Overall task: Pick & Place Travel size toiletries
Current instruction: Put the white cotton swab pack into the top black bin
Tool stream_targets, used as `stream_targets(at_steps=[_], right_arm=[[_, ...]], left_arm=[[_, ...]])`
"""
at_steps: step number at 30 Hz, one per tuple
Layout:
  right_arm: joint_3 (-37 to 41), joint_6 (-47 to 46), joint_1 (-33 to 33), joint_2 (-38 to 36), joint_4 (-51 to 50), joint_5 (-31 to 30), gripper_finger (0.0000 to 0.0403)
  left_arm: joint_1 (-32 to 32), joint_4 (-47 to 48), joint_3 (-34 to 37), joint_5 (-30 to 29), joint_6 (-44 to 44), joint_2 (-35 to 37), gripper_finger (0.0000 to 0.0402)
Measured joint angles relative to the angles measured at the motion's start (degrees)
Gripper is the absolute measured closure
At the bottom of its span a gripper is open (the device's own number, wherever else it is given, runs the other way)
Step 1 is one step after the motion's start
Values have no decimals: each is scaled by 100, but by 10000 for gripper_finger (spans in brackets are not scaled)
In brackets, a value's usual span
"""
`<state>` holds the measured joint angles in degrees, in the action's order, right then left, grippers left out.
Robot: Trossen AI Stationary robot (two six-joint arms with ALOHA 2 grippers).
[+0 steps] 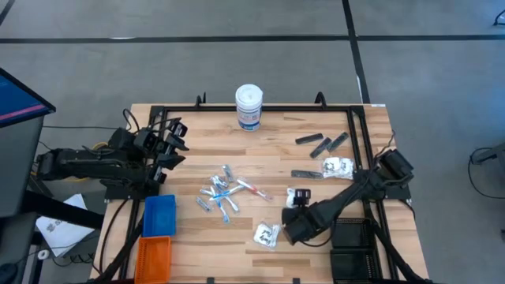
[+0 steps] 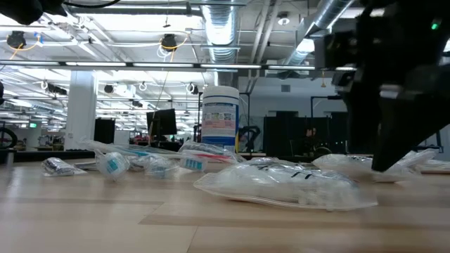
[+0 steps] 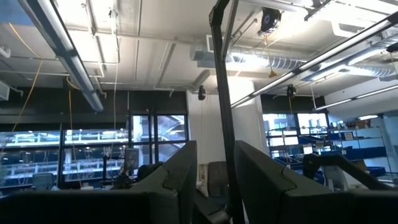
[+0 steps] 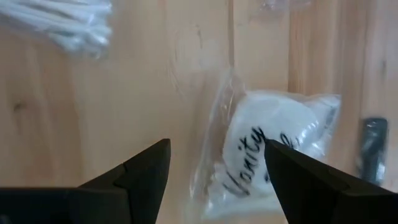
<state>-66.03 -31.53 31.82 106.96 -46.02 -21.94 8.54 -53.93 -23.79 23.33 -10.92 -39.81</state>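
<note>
Three clear crinkly packets with white contents are counted on the light wooden table (image 1: 268, 150): one (image 1: 266, 234) at 6 o'clock, one at 3 o'clock, one between, straddled by the right gripper (image 4: 214, 171) with its fingers apart. Several wrapped toothbrushes and a few small silver tubes (image 1: 218, 197) are clustered at centre; four slim black pieces (image 1: 321, 143) lie at 2 o'clock. The left gripper (image 1: 175, 142) is raised at 9 o'clock, fingers slightly parted, empty.

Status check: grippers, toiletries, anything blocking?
Right gripper open, low over a clear packet, not yet gripping. Left gripper parked at table's left edge, empty. Tubes and sticks loose mid-table. Nothing blocking.
</note>
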Motion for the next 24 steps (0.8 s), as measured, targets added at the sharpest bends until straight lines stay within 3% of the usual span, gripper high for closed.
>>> stream_targets(at_steps=[7,10,14,20,24], right_arm=[[425,-90,-167,-42,520,238,150],[427,-107,-192,-35,515,249,170],[435,-106,-261,-23,505,268,238],[423,-111,-357,-21,251,189,385],[121,-593,-495,-81,-687,258,386]], left_arm=[[0,0,0,0,-2,0,302],[0,2,0,0,-3,0,302],[0,7,0,0,-10,0,302],[-26,11,0,-2,-118,0,302],[-79,6,0,-2,-65,0,302]])
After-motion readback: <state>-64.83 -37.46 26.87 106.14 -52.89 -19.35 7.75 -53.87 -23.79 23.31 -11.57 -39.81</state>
